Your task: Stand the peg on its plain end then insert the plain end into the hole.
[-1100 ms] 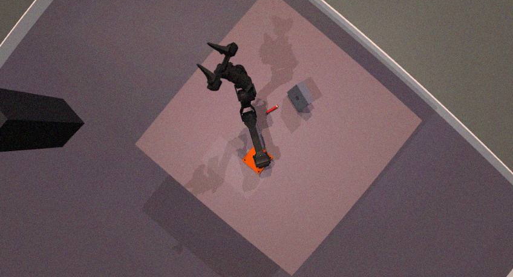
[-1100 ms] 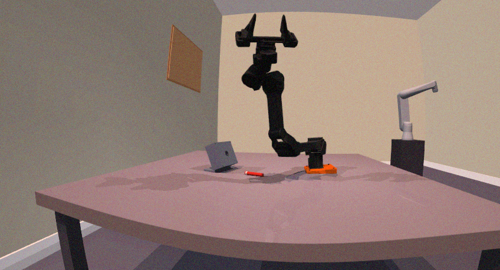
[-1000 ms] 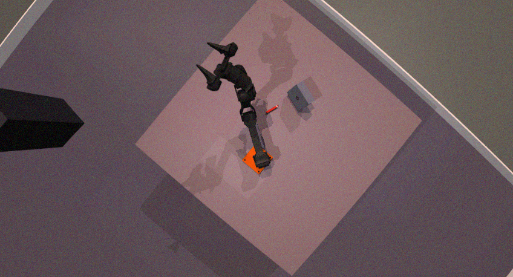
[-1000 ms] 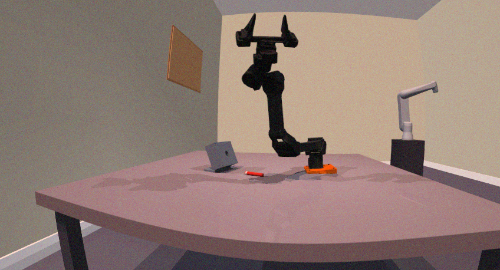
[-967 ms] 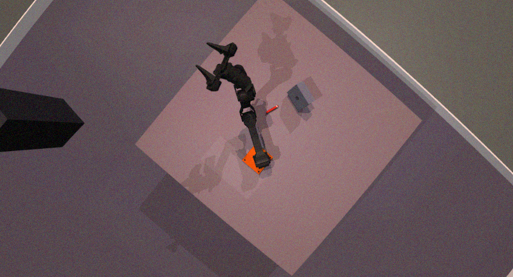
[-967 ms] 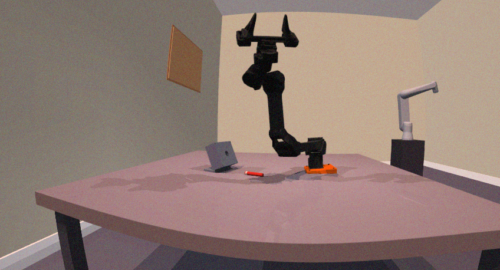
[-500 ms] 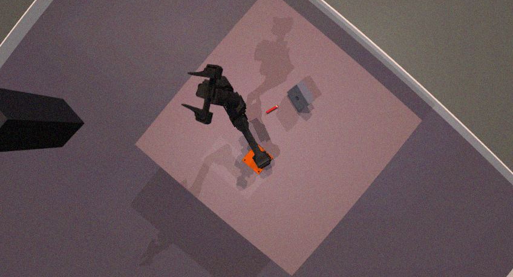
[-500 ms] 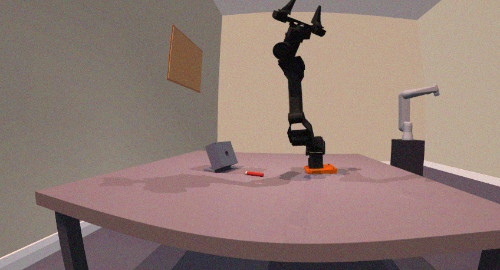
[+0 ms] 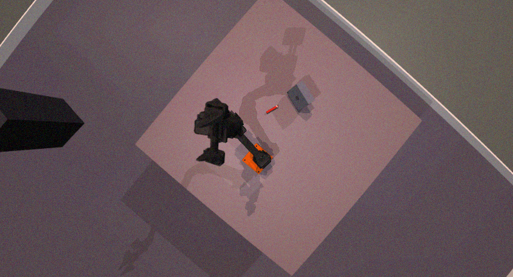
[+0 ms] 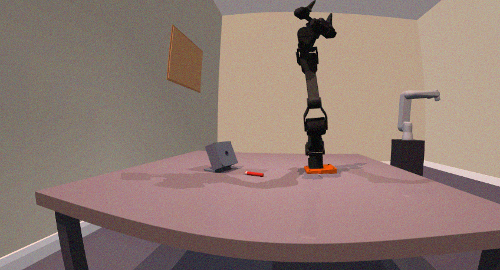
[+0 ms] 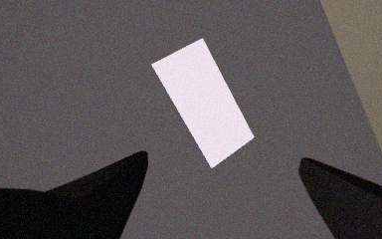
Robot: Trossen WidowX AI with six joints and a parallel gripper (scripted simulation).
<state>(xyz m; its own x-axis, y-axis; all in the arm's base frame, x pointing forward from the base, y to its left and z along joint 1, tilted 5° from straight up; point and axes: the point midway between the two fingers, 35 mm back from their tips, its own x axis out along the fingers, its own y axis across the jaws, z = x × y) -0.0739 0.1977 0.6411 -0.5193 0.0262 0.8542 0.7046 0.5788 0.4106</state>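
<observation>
The red peg (image 9: pixel 271 109) (image 10: pixel 254 174) is lying on its side on the worktop (image 9: pixel 342 148) (image 10: pixel 280 214), and its white-banded end is the one nearer to the sloped panel (image 9: pixel 299 104) (image 10: pixel 229 159). The peg is near this grey panel but apart from it, and the hole (image 9: pixel 296 97) (image 10: pixel 226 152) in the face appears dark, with the peg outside. Farther out, my orange base plate (image 9: pixel 250 159) (image 10: pixel 331 170) is on the same worktop, and my black arm (image 9: pixel 247 143) (image 10: pixel 312 85) rises from it. My jaws are at the top of this arm, high above the worktop and well apart from the peg. They stand wide apart, with nothing between the fingers (image 10: pixel 329 20). These fingers point upward, and beyond them my wrist view shows one bright white rectangle (image 11: pixel 203 104) on a grey surface.
</observation>
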